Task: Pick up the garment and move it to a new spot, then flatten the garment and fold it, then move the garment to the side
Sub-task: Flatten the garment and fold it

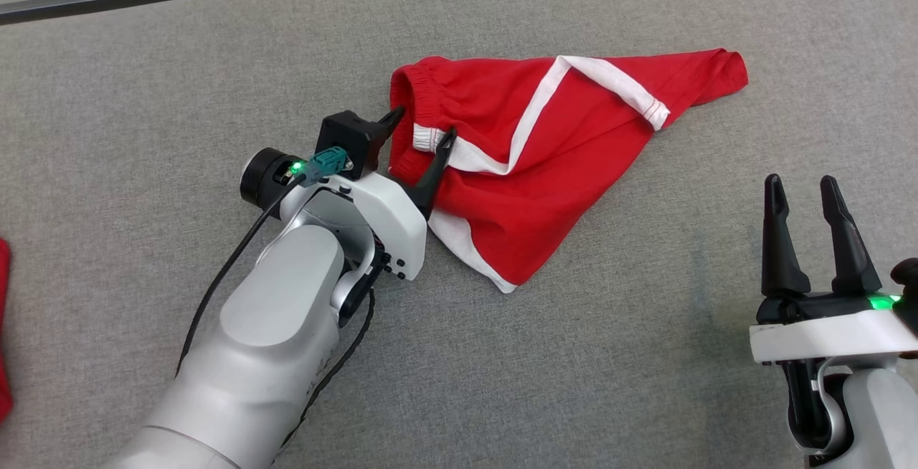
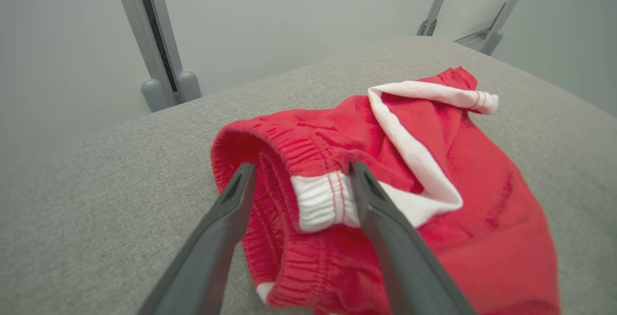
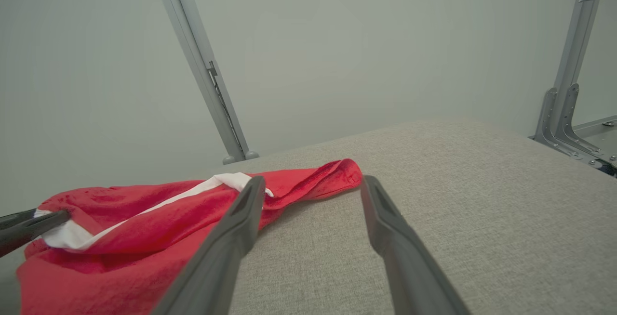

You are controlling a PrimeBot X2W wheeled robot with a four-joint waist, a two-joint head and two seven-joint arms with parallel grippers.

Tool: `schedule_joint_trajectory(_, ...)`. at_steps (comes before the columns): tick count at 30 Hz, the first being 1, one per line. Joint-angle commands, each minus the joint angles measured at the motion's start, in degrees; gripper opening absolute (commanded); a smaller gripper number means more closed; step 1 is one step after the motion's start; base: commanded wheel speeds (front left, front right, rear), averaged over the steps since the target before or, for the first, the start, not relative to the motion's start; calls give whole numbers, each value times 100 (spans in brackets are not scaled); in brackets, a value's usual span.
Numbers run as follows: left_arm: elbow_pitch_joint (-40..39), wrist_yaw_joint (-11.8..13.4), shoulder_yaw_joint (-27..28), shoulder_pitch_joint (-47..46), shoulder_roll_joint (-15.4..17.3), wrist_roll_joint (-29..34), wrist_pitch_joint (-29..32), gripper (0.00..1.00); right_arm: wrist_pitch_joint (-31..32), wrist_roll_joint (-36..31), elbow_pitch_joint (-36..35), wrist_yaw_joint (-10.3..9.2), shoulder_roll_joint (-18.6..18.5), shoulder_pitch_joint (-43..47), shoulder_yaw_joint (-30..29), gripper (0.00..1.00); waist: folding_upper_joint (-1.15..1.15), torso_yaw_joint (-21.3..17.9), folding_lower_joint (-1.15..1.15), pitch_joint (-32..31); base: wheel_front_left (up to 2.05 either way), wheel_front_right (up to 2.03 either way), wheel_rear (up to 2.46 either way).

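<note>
**Position.** The red shorts (image 1: pixel 574 139) lie crumpled on the grey padded table (image 1: pixel 143 82), centre to right of centre in the head view.

**Grippers.** The left gripper (image 1: pixel 426 122) is spread wide and grips nothing. Its fingers straddle the elastic waistband (image 1: pixel 412 85) at a white trim tab (image 2: pixel 320 199). The right gripper (image 1: pixel 800 183) is also fully spread and empty, well apart from the cloth.

**Risks.** If the jaws close here, they may pinch only the top layer or the trim tab. The shorts would then likely lift bunched, or slip free. One fingertip sits near the waistband mouth and could snag inside it.

**Orientation.** The long axis runs across the table, left to right. The waistband faces the robot's left, and one hem corner points toward the robot.
</note>
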Motion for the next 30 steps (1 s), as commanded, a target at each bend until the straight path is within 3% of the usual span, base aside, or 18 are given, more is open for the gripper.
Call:
schedule_joint_trajectory(1,71,-14,-34,-119,26,-65,-82,100,-4,33,-1,0,-3,-47,-46,100,0,-8,0,5,0,0,0)
schedule_joint_trajectory(10,236,-51,-265,-177,25,-298,-235,100,-4,-3,101,0,53,-60,-77,100,0,27,0,-65,0,0,0)
schedule_joint_trajectory(11,252,-66,-291,-172,25,-341,-203,92,-4,-4,112,0,55,-66,-77,100,0,30,0,-70,0,0,0)
schedule_joint_trajectory(13,274,-98,-349,-181,24,-416,-141,26,-4,-3,126,0,58,-81,-65,100,0,32,0,-71,0,0,0)
schedule_joint_trajectory(14,280,-104,-383,-193,24,-447,-106,0,-4,-1,129,0,60,-94,-60,100,0,33,0,-68,0,0,0)
schedule_joint_trajectory(24,175,-24,-458,-319,26,-590,-436,0,-5,-25,208,0,-88,-274,116,100,0,200,0,-75,0,0,0)
schedule_joint_trajectory(30,-74,105,-597,-278,27,-697,-524,0,2,-417,938,0,-479,-853,518,100,0,400,0,-56,0,0,0)
